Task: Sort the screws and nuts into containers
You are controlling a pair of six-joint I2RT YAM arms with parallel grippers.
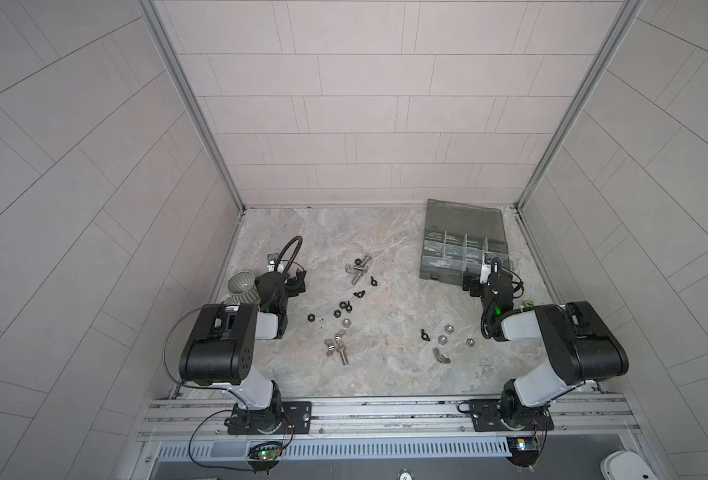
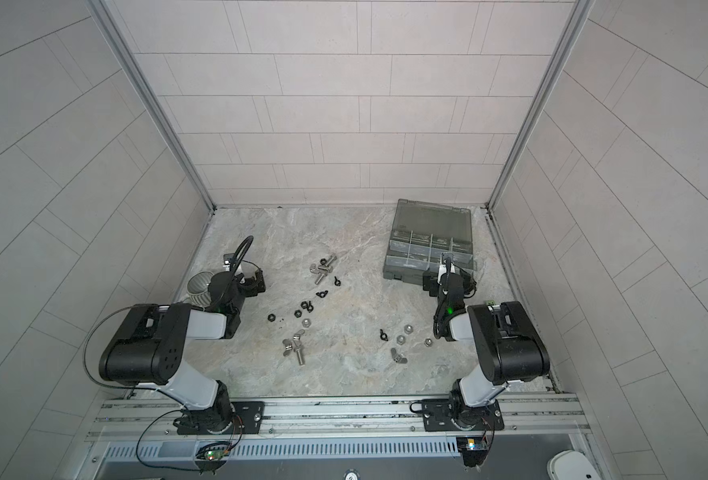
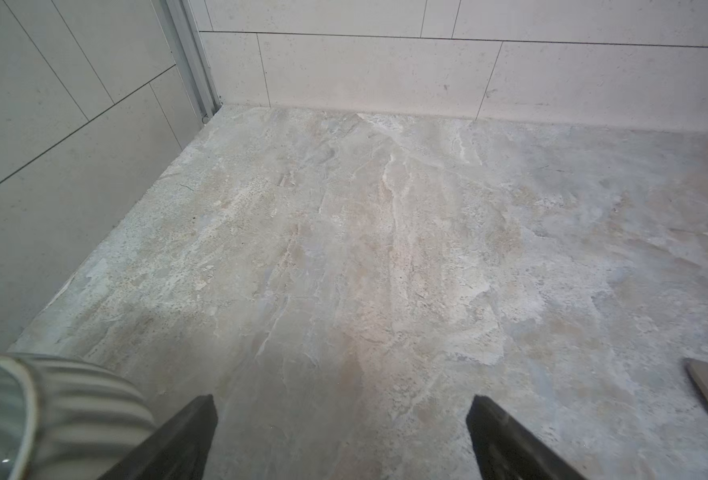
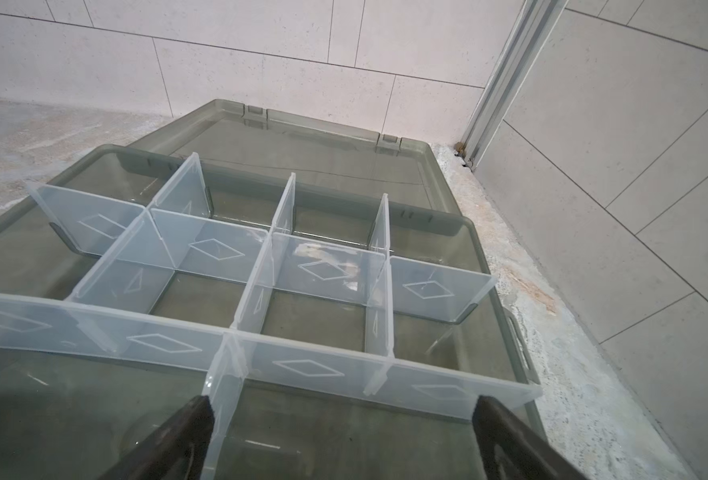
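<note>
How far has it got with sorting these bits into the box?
Barely begun. Done: the organizer box lies open, lid flat. In hand: nothing; the left gripper and right gripper are open and empty, the right over the box. Left: the compartments in sight look empty, and screws and nuts lie scattered on the table.

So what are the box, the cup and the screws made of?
Box: smoky grey plastic, glossy, and you can see through its walls. Its dividers look like clear, slightly frosted plastic. Cup: probably glazed ceramic, ribbed with a shiny rim. Screws: silvery metal, likely steel, bright with threaded shanks.
</note>
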